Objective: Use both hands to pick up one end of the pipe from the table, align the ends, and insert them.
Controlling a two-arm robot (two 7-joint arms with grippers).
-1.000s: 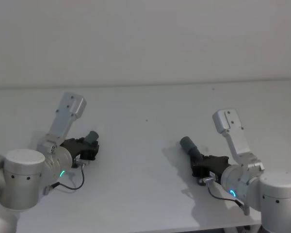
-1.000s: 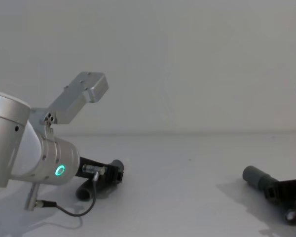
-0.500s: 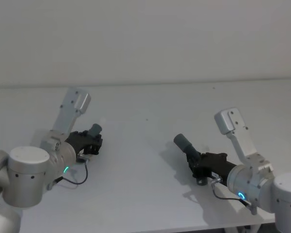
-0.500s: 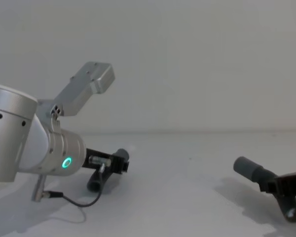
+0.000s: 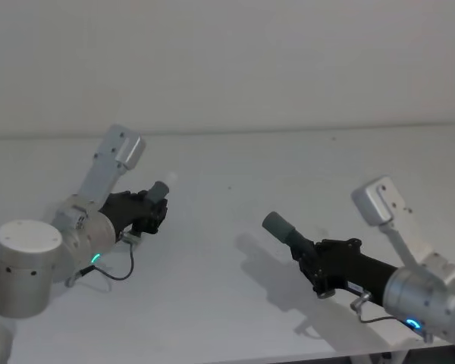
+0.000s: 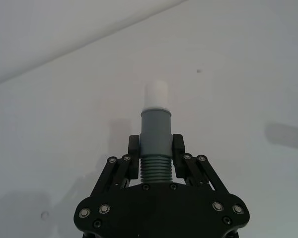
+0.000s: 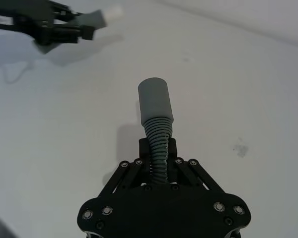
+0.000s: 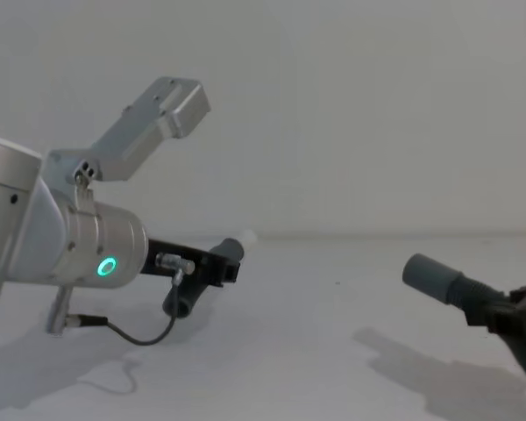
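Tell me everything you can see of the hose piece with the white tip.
The hose piece is dark grey and looks like rubber or plastic: a ribbed middle, a smooth cuff, and a short white spigot sticking out of that cuff. The left gripper is shut on it, its fingers pinching where ribs meet cuff. In the chest view its other end hangs below the gripper, seemingly clear of the white table.

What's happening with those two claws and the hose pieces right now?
Left gripper shut on white-tipped piece; right gripper shut on sleeve piece. Both held above the table, well apart, not yet joined. Nothing seen between them.
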